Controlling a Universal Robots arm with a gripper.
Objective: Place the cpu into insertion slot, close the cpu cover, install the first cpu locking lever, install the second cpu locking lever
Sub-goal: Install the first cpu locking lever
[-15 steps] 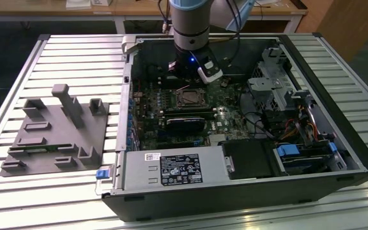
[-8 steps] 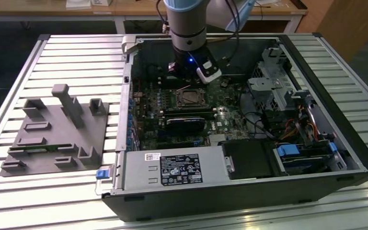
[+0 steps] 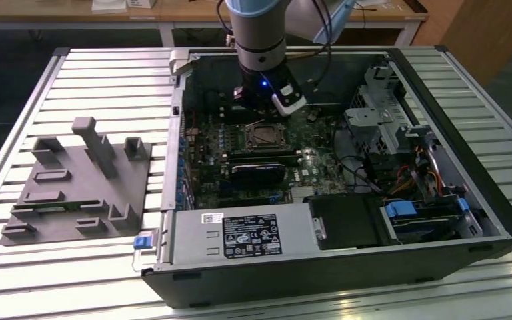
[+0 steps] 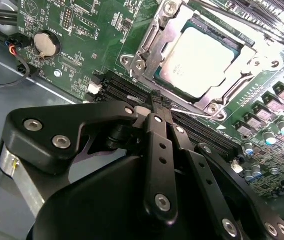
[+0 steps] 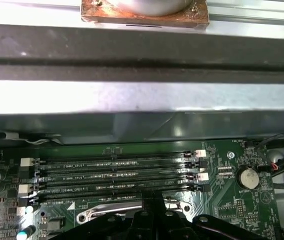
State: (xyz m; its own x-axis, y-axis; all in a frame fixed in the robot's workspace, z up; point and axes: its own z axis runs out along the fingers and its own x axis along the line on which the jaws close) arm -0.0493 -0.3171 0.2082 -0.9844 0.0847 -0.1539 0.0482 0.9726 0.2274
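In the second wrist view the cpu (image 4: 199,60) lies flat in the insertion slot (image 3: 263,137), its silver-grey top showing through the window of the cpu cover (image 4: 154,45). The cover lies down over the chip's edges. My gripper (image 4: 157,100) is shut, its black fingers pressed together with the tips just off the socket's edge, over the memory slots (image 5: 116,175). A thin silvery locking lever (image 4: 194,111) runs along the socket's side right beside the tips; whether they touch it I cannot tell. In the exterior view the gripper (image 3: 258,113) hangs low, just behind the socket.
The green motherboard (image 4: 96,30) sits inside an open black computer case (image 3: 345,280) on a slatted metal table. A silver-grey power supply (image 3: 238,237) fills the front, and drive bays with cables (image 3: 416,173) fill the exterior view's right. A grey fixture plate (image 3: 74,187) lies on its left. A coin battery (image 4: 47,44) sits near the slots.
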